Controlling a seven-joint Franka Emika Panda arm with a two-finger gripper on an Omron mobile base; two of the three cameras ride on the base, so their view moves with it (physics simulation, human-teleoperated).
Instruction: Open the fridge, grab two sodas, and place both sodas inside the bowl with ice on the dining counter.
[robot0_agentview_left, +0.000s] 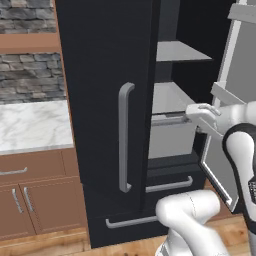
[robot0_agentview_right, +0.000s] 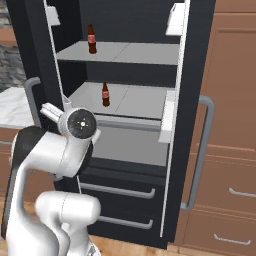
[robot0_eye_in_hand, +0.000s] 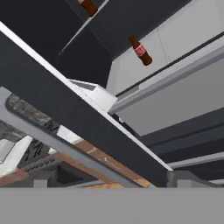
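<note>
**Fridge open, two sodas on the shelves ahead of me**

My claw (robot0_agentview_left: 200, 114) hangs released, gripping nothing, at the opening of the black fridge (robot0_agentview_right: 135, 165), level with the lower grey shelf (robot0_agentview_right: 135, 100). The fridge's right door (robot0_agentview_right: 192, 125) is swung wide; its left door (robot0_agentview_left: 107, 100) is wide open too, its long grey handle (robot0_agentview_left: 125, 137) to the left of my claw in the left base view.

Beyond my claw, one soda (robot0_agentview_right: 105, 94) stands upright on the lower shelf. The other soda (robot0_agentview_right: 91, 38) stands upright on the upper shelf (robot0_agentview_right: 120, 50), above and a little left of the first in the right base view. Both are well apart from my fingers.

Below my claw sit two black drawers with grey bar handles (robot0_agentview_right: 117, 191). Left of the fridge there is a white marble counter (robot0_agentview_left: 30, 125) on brown cabinets (robot0_agentview_left: 30, 200), with a grey stone wall (robot0_agentview_left: 30, 75) above. Right of the fridge stand tall brown wooden cabinets (robot0_agentview_right: 230, 150). The floor (robot0_agentview_left: 220, 240) is wood.
</note>
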